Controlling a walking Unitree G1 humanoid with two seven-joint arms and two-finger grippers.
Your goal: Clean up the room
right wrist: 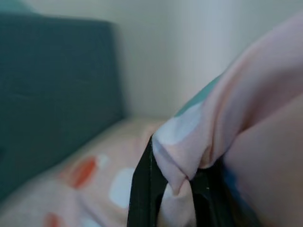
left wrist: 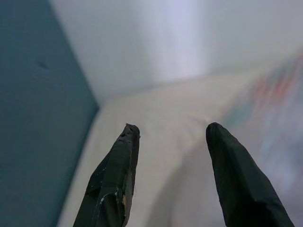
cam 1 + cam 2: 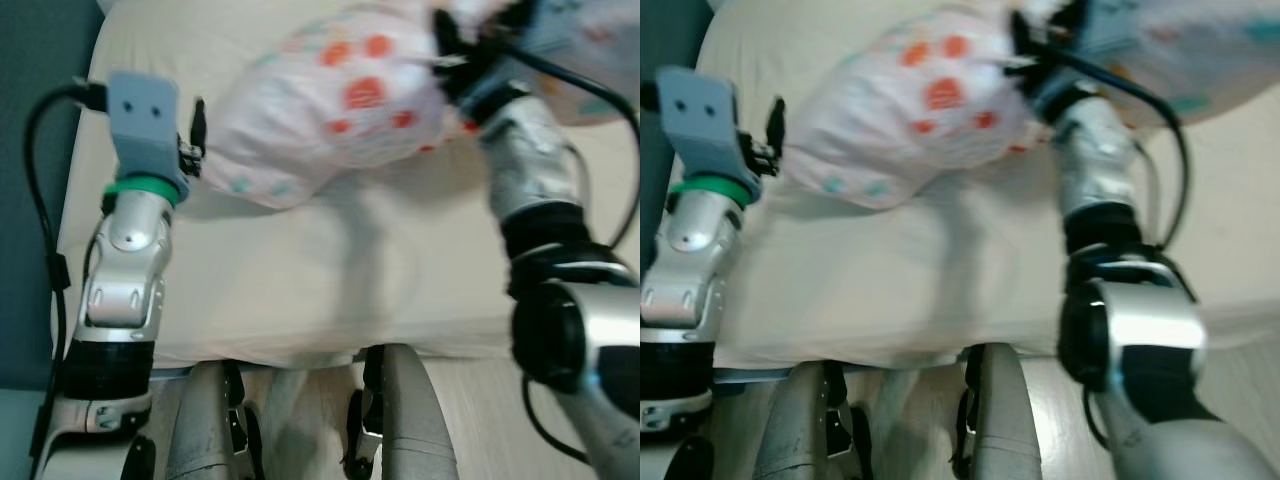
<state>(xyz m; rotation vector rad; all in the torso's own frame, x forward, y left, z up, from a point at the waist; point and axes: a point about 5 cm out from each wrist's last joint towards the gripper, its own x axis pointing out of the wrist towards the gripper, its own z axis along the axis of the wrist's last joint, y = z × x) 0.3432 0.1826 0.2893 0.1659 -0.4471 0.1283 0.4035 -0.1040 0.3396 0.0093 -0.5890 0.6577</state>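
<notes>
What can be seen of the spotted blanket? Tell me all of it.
The spotted blanket is soft pale pink cloth printed with orange-red, white and teal spots. It is bunched into a puffy heap on the cream bed, next to the dark teal headboard. The right gripper has its jaws shut on a pinched fold of it, raising that edge. The left gripper, jaws open, is beside its other end; contact cannot be told.

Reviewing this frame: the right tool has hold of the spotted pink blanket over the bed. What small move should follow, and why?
Probably bring the left tool in to pinch the near edge of the blanket. The right tool is shut on a fold of it, and the fabric hangs bunched above the bed. The left tool is open beside that bunch, gripping nothing. A second grip would let the blanket be spread flat.
</notes>
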